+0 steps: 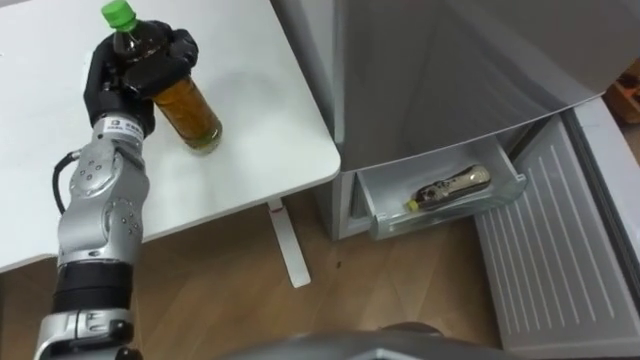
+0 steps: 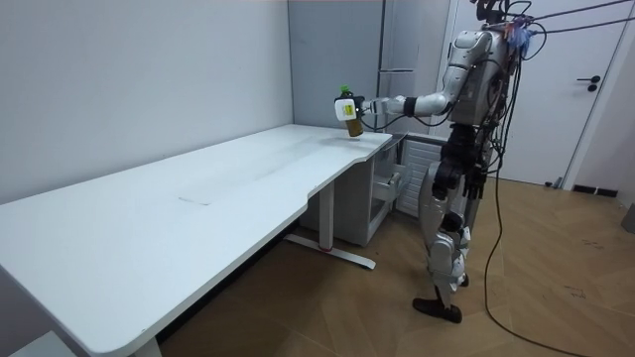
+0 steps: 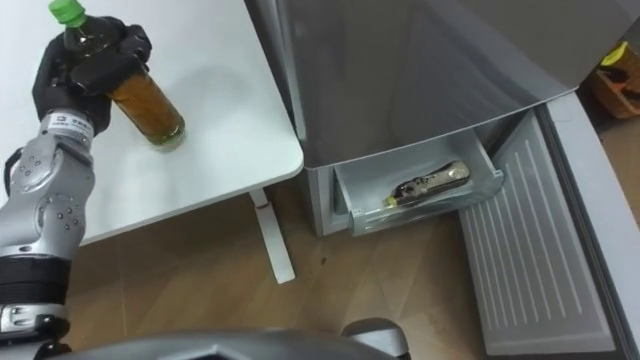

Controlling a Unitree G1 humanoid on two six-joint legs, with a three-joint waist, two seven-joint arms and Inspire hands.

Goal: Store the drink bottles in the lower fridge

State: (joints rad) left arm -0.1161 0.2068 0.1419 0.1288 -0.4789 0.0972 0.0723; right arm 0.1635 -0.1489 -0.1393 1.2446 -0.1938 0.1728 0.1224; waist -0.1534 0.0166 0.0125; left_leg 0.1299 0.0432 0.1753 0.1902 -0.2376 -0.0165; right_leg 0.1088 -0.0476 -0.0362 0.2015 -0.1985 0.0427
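The robot's black left hand (image 1: 135,70) grasps a green-capped plastic bottle of amber drink (image 1: 187,110), tilted, over the white desk's (image 1: 265,150) right corner. Farther right, a second bottle (image 1: 448,188) lies on its side in the grey fridge's (image 1: 430,70) open clear lower drawer (image 1: 445,217).

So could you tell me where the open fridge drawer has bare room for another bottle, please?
The drawer is free at its left end, between its left wall and the lying bottle; that bottle fills the middle. The table right of the left hand and its held bottle is bare.
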